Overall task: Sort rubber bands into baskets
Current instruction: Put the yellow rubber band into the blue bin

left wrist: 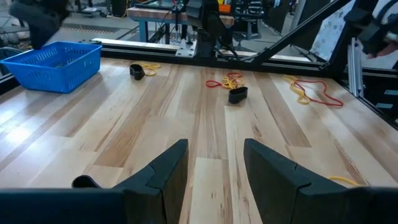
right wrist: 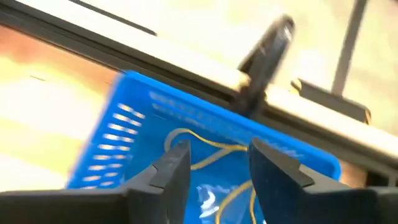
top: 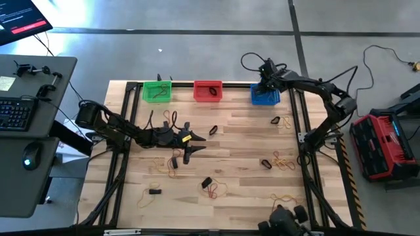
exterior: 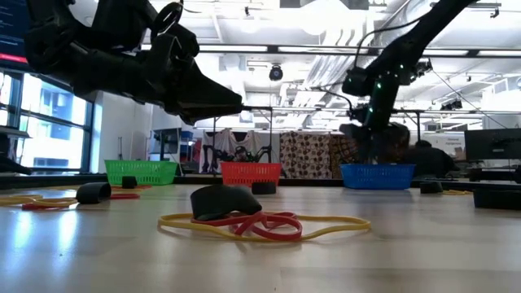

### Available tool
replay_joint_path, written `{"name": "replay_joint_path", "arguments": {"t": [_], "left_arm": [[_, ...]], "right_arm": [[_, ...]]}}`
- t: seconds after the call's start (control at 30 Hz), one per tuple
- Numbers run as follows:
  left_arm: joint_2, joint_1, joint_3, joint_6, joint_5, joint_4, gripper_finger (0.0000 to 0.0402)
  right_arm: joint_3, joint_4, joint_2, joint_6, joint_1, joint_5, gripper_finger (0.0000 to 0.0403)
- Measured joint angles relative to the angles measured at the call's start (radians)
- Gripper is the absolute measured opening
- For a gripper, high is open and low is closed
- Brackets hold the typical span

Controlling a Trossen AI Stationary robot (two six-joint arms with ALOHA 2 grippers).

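The right claw point(right wrist: 213, 165) hangs spread over the blue basket point(top: 265, 97), where a tan rubber band point(right wrist: 205, 149) lies. The left claw point(top: 189, 145) waits spread over the tabletop point(top: 243, 151). More bands look light and floppy; pinching one strand should lift them.

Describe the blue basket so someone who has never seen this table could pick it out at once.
Along the far edge of the wooden table stands a row of three small plastic baskets. The blue basket is the one at the right end, past the green basket and the red basket. Only it has the right tool directly above it, and yellow bands lie inside.
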Motion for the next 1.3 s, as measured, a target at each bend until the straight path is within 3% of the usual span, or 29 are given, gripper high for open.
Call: {"name": "replay_joint_path", "arguments": {"t": [0.17, 0.37, 0.77, 1.1, 1.3], "left_arm": [[0.0, 0.0, 0.0, 0.008, -0.017, 0.0, 0.0149], [0.0, 0.0, 0.0, 0.003, -0.036, 0.005, 0.0149], [-0.003, 0.0, 0.0, 0.0, -0.036, 0.01, 0.0145], [-0.107, -0.001, 0.0, 0.024, 0.063, -0.025, 0.0084], [-0.254, 0.0, 0.0, 0.027, 0.062, -0.25, 0.0039]], "right_arm": [[-0.001, 0.072, -0.048, -0.043, 0.055, -0.02, 0.0105], [-0.08, 0.155, -0.088, -0.108, 0.151, -0.074, 0.001], [-0.454, 0.608, -0.269, -0.027, 0.362, -0.072, 0.0005], [-0.606, 0.627, -0.343, -0.007, 0.593, -0.072, 0.0001], [-0.615, 0.632, -0.343, -0.001, 0.715, -0.057, 0.0002]]}}
